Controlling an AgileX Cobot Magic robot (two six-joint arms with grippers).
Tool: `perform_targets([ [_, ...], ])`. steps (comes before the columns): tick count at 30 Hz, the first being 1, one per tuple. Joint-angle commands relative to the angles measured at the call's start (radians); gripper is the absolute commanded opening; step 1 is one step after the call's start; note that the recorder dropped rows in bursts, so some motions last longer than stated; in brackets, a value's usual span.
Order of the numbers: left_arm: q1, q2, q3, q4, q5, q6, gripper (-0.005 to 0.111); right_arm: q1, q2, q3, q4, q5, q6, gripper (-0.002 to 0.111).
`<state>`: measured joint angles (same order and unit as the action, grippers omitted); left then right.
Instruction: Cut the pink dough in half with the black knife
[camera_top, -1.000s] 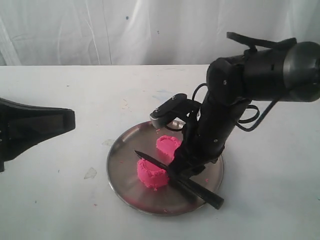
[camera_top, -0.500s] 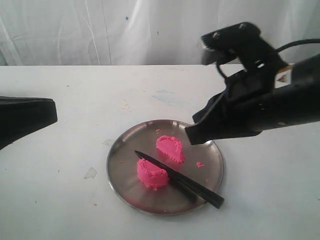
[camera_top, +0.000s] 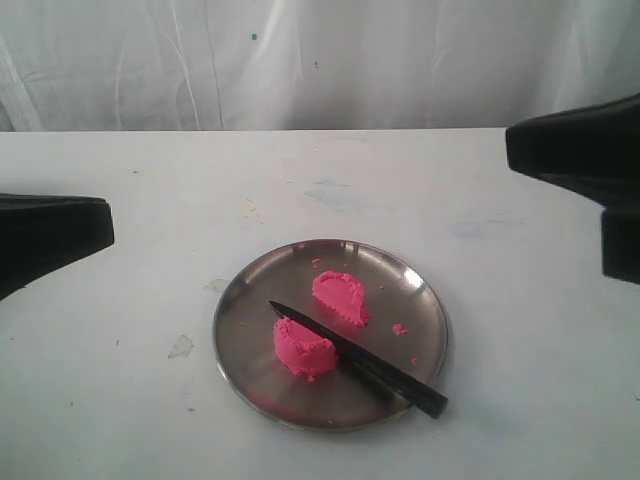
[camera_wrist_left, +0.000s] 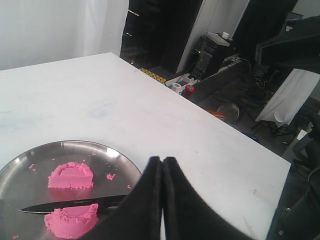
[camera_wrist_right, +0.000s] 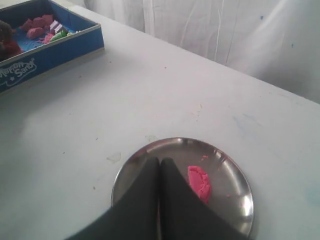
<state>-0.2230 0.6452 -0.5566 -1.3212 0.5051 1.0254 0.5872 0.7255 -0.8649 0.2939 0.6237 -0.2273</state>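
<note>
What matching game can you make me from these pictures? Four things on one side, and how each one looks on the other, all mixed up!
Things:
1. pink dough
2. black knife
3. plate
4. left gripper

How they look:
A. shut
B. lying between the two halves
C. cut in two halves
D. round and shiny silver

Pairs: 1-C, 2-B, 3-D, 4-A

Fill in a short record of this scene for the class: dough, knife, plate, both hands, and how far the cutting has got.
pink dough: two separate halves on the plate, a gap between them
black knife: lying flat across the plate between the halves, handle end over the rim, not held
steel plate: round, on the white table, a few pink crumbs on it
left hand: shut, empty, clear of the knife
right hand: shut, empty, clear of the knife
cutting: looks done, the dough is in two pieces
</note>
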Motion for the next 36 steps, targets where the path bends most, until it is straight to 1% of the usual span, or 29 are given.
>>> perform_targets([
  [1,0.001,-0.006,0.007,-0.011,0.01,0.001,0.0,-0.009,-0.011,0.067,0.007,-0.155,0.051,0.0],
  [3,0.001,-0.006,0.007,-0.011,0.01,0.001,0.0,-0.009,-0.03,0.154,0.015,-0.27,0.052,0.0],
  [5,0.001,-0.006,0.007,-0.011,0.009,0.001,0.0,-0.009,-0.072,0.248,0.003,-0.348,0.07,0.0],
  [7,0.001,-0.006,0.007,-0.011,0.009,0.001,0.0,-0.009,-0.136,0.337,-0.073,-0.396,0.153,0.0],
  [12,0.001,-0.006,0.007,-0.011,0.009,0.001,0.0,-0.009,-0.318,0.541,-0.339,-0.418,0.425,0.0],
  [14,0.001,-0.006,0.007,-0.011,0.009,0.001,0.0,-0.013,-0.38,0.606,-0.404,-0.452,0.449,0.0],
  [19,0.001,-0.006,0.007,-0.011,0.009,0.001,0.0,-0.076,-0.496,0.756,-0.402,-0.524,0.44,0.0],
  [26,0.001,-0.006,0.007,-0.011,0.009,0.001,0.0,-0.125,-0.592,0.865,-0.402,-0.528,0.436,0.0],
  [31,0.001,-0.006,0.007,-0.011,0.009,0.001,0.0,-0.171,-0.665,0.865,-0.402,-0.496,0.436,0.0],
  [36,0.001,-0.006,0.007,-0.011,0.009,0.001,0.0,-0.242,-0.699,0.865,-0.402,-0.485,0.43,0.0],
])
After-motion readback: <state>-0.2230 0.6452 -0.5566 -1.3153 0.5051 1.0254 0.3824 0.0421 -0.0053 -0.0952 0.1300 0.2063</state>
